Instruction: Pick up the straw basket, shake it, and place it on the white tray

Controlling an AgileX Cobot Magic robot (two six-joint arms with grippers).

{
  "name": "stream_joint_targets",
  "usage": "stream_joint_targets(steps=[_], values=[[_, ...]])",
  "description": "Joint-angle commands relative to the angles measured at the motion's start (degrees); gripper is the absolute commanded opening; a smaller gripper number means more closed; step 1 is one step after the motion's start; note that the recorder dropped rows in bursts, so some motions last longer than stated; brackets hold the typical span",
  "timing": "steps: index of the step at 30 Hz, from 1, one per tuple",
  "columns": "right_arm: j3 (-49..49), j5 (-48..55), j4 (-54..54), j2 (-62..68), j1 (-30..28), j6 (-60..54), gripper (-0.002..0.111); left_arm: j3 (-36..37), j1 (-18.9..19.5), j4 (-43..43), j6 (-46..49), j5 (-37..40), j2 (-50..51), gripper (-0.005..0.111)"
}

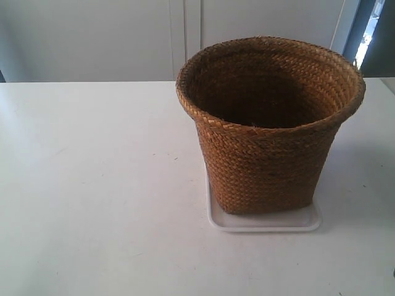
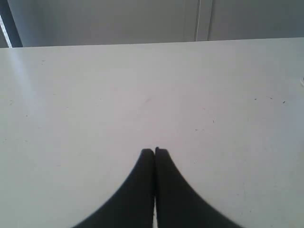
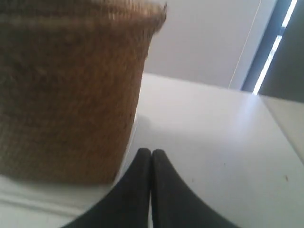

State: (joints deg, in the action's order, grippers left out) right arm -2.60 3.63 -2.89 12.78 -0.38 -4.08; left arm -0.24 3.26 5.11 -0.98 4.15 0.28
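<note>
The straw basket (image 1: 268, 129) stands upright on the white tray (image 1: 265, 221), right of the table's middle in the exterior view; its base covers most of the tray. No arm shows in the exterior view. In the right wrist view the basket (image 3: 66, 95) fills one side, resting on the tray (image 3: 47, 202). My right gripper (image 3: 151, 152) is shut and empty, off to the front right of the basket without touching it. My left gripper (image 2: 155, 151) is shut, empty, over bare table; basket and tray are out of its view.
The white table (image 1: 92, 185) spreads around the tray. Behind it stands a pale wall with cabinet seams (image 1: 185, 37). A dark window frame (image 1: 370, 31) is at the back right. The table's far edge (image 2: 142, 44) shows in the left wrist view.
</note>
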Motion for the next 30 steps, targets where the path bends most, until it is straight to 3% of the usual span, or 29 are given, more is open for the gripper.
stream_joint_targets(steps=[1, 30], values=[[2.60, 11.03, -0.04, -2.84, -0.23, -0.18, 0.000, 0.24, -0.02, 0.34, -0.35, 0.11, -0.28, 0.000], [2.60, 11.64, -0.11, -10.77, -0.23, -1.11, 0.000, 0.24, -0.02, 0.34, -0.35, 0.11, -0.28, 0.000]])
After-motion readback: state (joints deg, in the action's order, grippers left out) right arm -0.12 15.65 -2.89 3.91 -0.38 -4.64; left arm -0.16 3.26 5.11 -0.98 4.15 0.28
